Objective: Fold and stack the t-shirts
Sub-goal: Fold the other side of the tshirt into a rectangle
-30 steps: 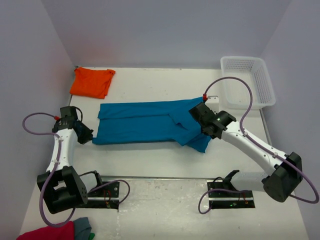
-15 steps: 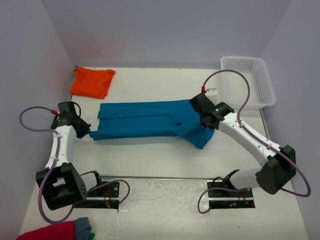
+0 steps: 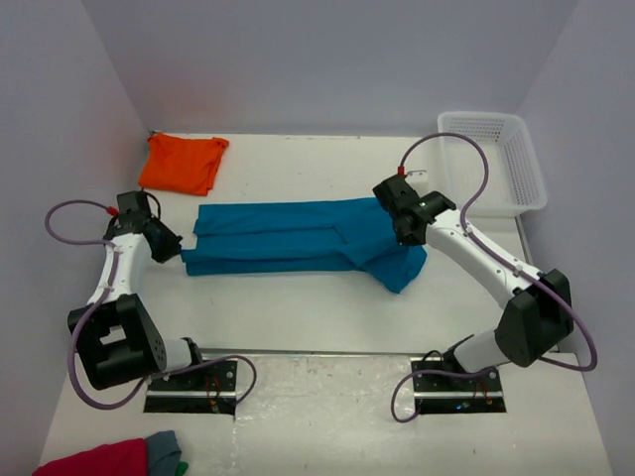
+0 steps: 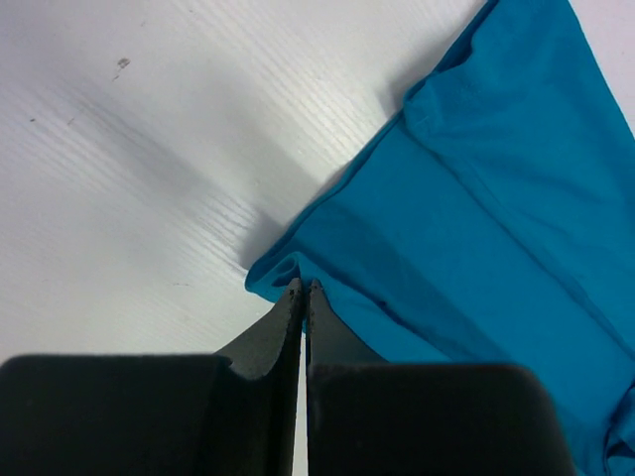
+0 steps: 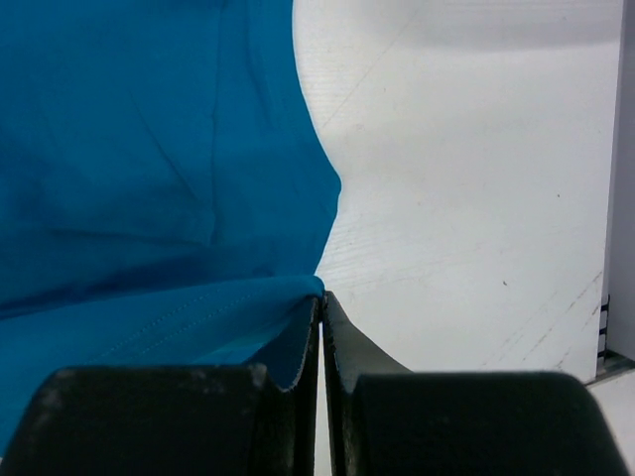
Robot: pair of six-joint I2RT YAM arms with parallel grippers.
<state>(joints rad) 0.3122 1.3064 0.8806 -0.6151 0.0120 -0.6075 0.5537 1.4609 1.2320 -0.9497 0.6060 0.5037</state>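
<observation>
Teal t-shirt (image 3: 288, 238) lies mid-table, stretched out left to right as a long, partly folded band; its right end is bunched, with a flap hanging toward the near edge. Orange t-shirt (image 3: 182, 164) sits folded at the far left corner of the table (image 3: 298, 307), apart from the teal one.

Left gripper (image 4: 303, 290) is at the teal shirt's near-left corner, fingers pressed together and pinching the bunched corner tip, low over the table. Right gripper (image 5: 319, 300) is at the shirt's right end, fingers also pressed together and nipping a hemmed edge of the cloth, with fabric draping off to its left.

White basket (image 3: 516, 178) stands at the far right corner, near the right arm. Pink cloth (image 3: 94, 459) and grey cloth (image 3: 164, 451) lie together off the table, bottom left.
</observation>
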